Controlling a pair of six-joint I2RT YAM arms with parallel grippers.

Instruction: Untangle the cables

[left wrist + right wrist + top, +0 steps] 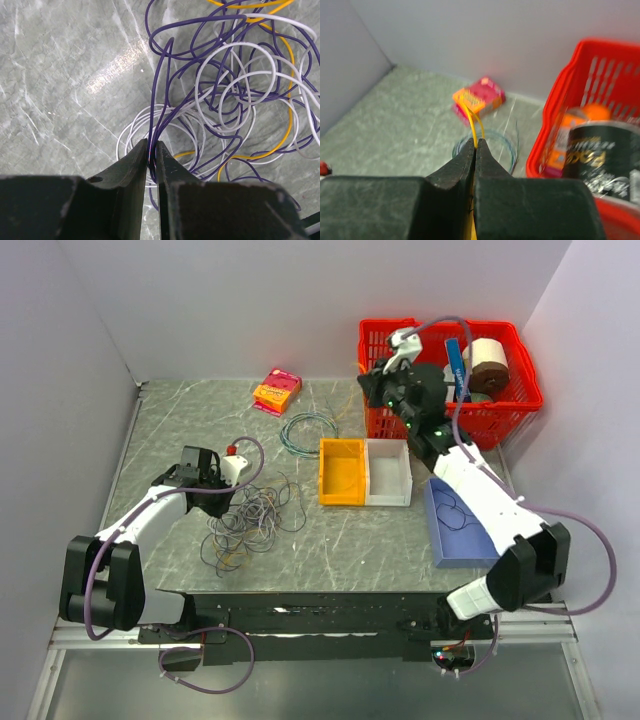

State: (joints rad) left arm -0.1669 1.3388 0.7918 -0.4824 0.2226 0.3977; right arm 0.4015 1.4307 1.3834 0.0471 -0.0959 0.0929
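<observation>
Left pincer (152, 147): jaws nearly together, clamped on a few dark purple strands (156, 107) and a pale one at the edge of the cables (248, 520).

Cables: loose tangle of purple, white, yellow and dark wires. It lies on the grey marbled desk (180, 430), lower left of centre in the overhead view, just right of and below that pincer.

Right pincer (476, 146): jaws pressed together on a yellow strand (474, 125), up beside the red basket, upper right of centre.

Red basket (490, 425): upper right. Holds a pale roll with a brown core (490, 360), a blue item (455, 358), a dark labelled can (597, 160) and a blurred orange object (570, 135).

Yellow bin (342, 498) and white bin (390, 497): touching side by side, centre of desk.

Blue tray (475, 545): lower right, with a thin dark loop lying on it.

Blue-green wire coil (308, 430): just above the yellow bin.

Pink and orange box (277, 391): upper centre, apart from the coil.
</observation>
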